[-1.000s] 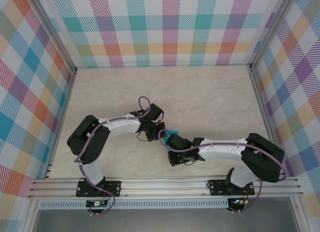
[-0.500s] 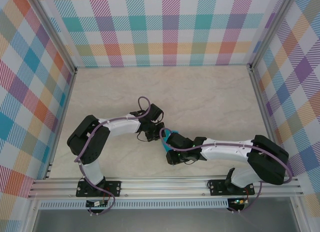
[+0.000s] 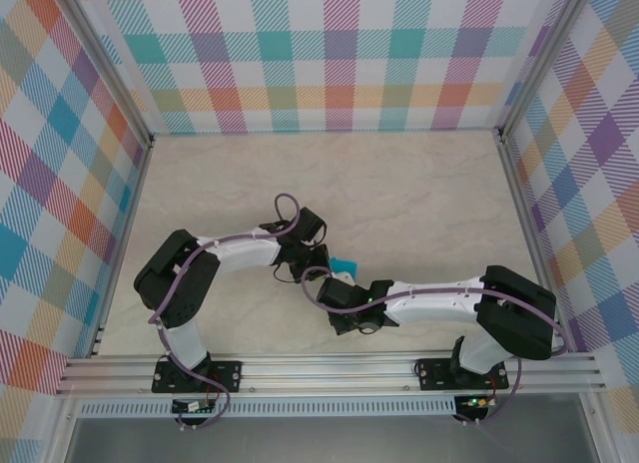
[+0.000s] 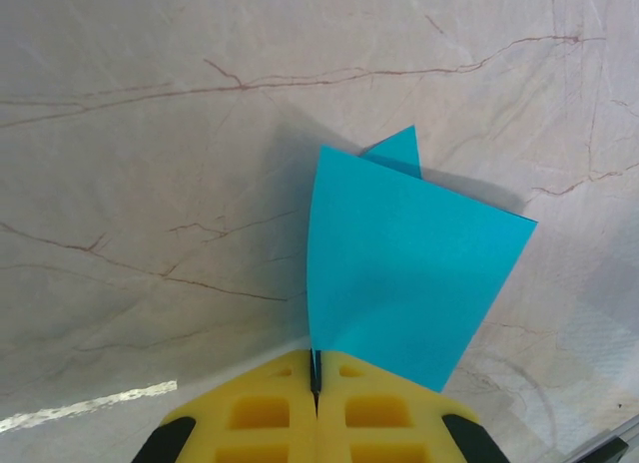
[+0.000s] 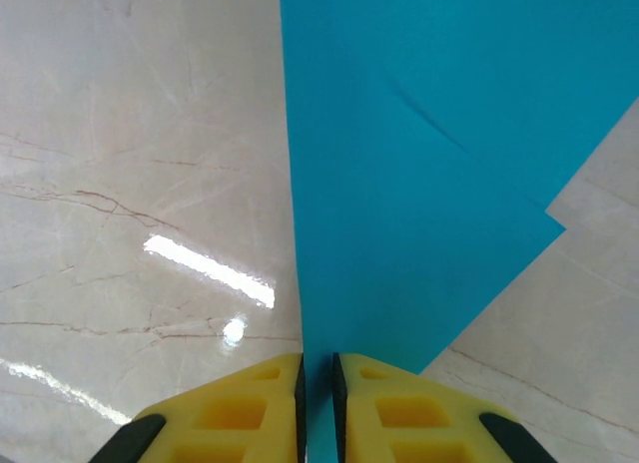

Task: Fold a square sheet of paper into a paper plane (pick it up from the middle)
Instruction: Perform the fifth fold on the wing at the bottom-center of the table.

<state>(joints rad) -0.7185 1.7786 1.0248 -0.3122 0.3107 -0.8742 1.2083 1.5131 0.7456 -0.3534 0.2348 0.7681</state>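
The square sheet of paper (image 4: 409, 273), teal-blue, is folded into a pointed wedge like a paper plane, and it stands on edge above the marble table. My left gripper (image 4: 316, 368) is shut on its lower corner, yellow fingers pressed together. My right gripper (image 5: 318, 368) has the paper (image 5: 419, 184) running between its nearly closed jaws, with a faint crease on the panel ahead. From above, a small teal piece of the paper (image 3: 343, 264) shows between the left gripper (image 3: 318, 258) and the right gripper (image 3: 334, 281), near the table's middle front.
Pale marble tabletop (image 3: 399, 194) stretches behind the arms, walled by checked panels (image 3: 329, 54) at the back and sides. An aluminium rail (image 3: 329, 368) runs along the near edge with both arm bases on it.
The right gripper opened a little, with the paper still between its jaws. Its wrist has shifted a little left and nearer to me, so less teal paper shows beside it. The left arm stayed put.
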